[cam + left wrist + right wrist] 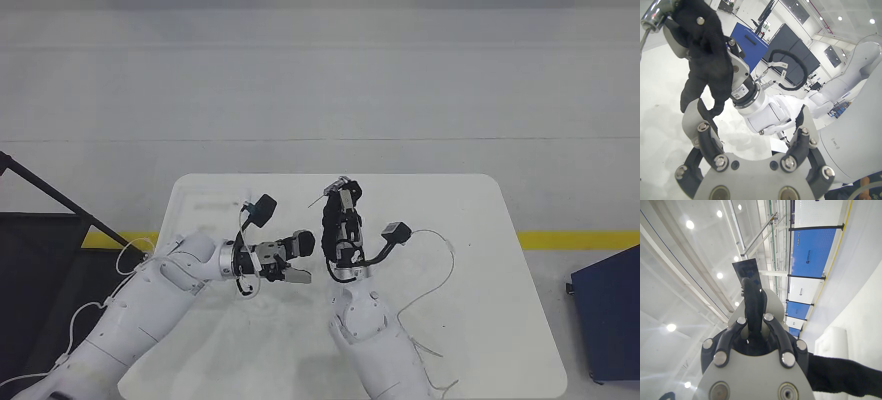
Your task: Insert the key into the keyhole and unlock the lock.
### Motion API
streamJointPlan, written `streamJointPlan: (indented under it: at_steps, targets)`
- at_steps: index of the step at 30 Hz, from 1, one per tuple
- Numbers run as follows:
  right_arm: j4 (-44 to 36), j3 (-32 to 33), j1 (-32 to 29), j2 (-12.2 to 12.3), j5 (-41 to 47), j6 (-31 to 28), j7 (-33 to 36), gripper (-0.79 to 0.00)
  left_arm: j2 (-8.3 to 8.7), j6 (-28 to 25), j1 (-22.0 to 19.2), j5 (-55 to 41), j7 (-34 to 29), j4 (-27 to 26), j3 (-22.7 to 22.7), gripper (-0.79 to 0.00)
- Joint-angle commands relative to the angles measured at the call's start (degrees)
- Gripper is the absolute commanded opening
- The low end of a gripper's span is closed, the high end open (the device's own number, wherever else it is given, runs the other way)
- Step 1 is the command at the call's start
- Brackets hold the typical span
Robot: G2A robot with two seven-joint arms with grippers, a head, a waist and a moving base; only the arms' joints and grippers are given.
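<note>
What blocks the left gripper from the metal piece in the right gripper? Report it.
A black cloth, in part. The left gripper, open and empty, sits beside the right gripper, which clamps the metal piece above the table; the cloth hangs between them.

One white table [480, 300] takes up the lower middle of the top view. Two pincers are over it: the left pincer [750, 111] just left of centre and the right pincer [343, 188] at centre. One metal piece [651, 16] sits in the right pincer. One blue cabinet [605, 310] stands at the right edge.
</note>
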Motion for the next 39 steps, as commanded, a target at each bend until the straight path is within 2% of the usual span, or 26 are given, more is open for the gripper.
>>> streamJointPlan:
  at_steps: [1,10,17,18,21,22,23,24,26,39]
  targets:
    - [-0.01,-0.66,-0.24,-0.13,0.25,0.40,-0.10,-0.785,0.04,0.00,0.04,-0.93,-0.85,-0.34,-0.37,0.000]
    - [0.40,-2.61,-0.03,-0.44,0.21,1.50,1.02,-0.785,-0.90,0.00,-0.34,0.69,0.69,1.91,-1.17,-0.022]
    - [1.01,-4.30,0.67,-0.79,-2.51,3.26,-0.25,-0.785,-2.13,0.00,0.02,9.35,9.04,4.32,-2.16,-0.043]
    - [1.13,-4.39,0.76,-0.83,-2.64,3.38,-0.41,-0.785,-2.27,0.00,0.07,10.81,10.20,4.47,-2.32,-0.065]
    - [1.40,-4.53,0.86,-0.87,-2.95,3.39,-0.66,-0.785,-2.62,0.00,0.23,14.68,13.29,4.91,-2.62,-0.225]
    - [1.49,-4.52,0.86,-0.86,-3.09,3.43,-0.76,-0.785,-2.72,0.00,0.32,15.71,14.22,5.02,-2.65,-0.400]
    - [1.50,-4.55,0.86,-0.87,-3.15,3.44,-0.79,-0.785,-2.84,0.00,0.45,16.37,15.17,5.22,-2.64,-0.480]
    - [1.47,-4.62,0.95,-0.89,-3.21,3.49,-0.73,-0.785,-2.96,0.00,0.56,16.82,16.17,5.42,-2.64,-0.600]
    - [1.49,-4.72,1.10,-0.94,-3.17,3.67,-0.80,-0.785,-3.18,0.00,0.70,17.53,17.75,5.79,-2.58,-0.785]
    - [1.54,-4.57,1.44,-1.04,-3.35,3.56,-1.56,-0.785,-3.85,0.26,2.55,21.96,27.57,6.72,-5.86,-0.785]
